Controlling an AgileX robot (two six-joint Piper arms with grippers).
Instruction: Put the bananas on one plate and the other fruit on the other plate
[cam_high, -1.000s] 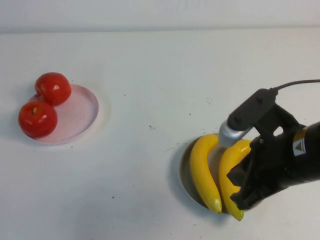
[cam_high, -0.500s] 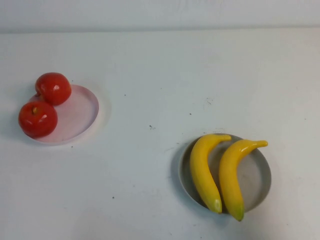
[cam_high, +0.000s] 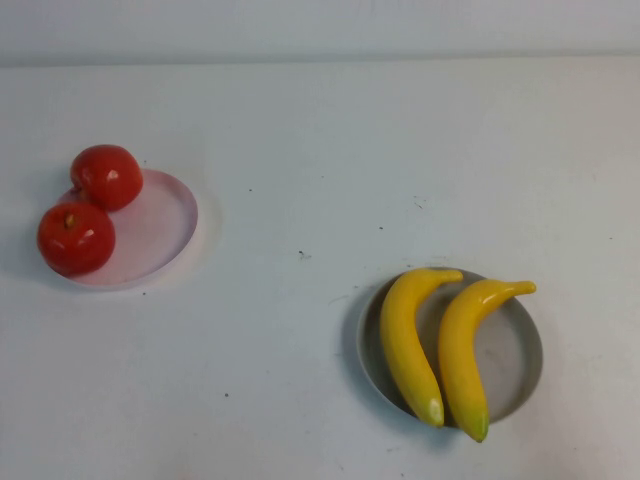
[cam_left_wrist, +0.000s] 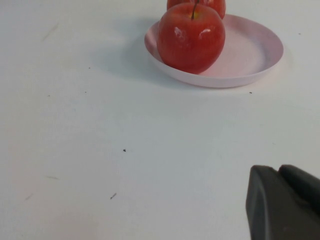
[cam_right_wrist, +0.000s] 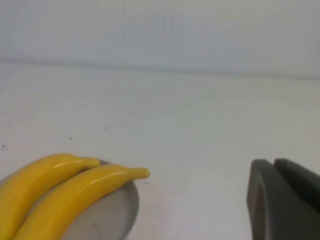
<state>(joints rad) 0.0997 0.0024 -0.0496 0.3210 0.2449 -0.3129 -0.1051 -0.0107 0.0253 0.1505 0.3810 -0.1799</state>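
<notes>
Two yellow bananas (cam_high: 410, 340) (cam_high: 465, 350) lie side by side on the grey plate (cam_high: 515, 360) at the front right. They also show in the right wrist view (cam_right_wrist: 55, 192). Two red apples (cam_high: 106, 176) (cam_high: 75, 238) sit on the left part of the pale pink plate (cam_high: 160, 230); the left wrist view shows the nearer apple (cam_left_wrist: 191, 37) on that plate (cam_left_wrist: 250, 50). Neither arm shows in the high view. My left gripper (cam_left_wrist: 280, 172) is shut and empty above bare table, well short of the pink plate. My right gripper (cam_right_wrist: 274, 165) is shut and empty, off to the side of the grey plate (cam_right_wrist: 110, 215).
The white table (cam_high: 320, 150) runs back to a pale wall at the far edge. A few small dark specks mark the surface.
The right arm, which was over the bananas on the grey plate a second ago, has drawn back out of the high view. The fruit and plates have not moved.
</notes>
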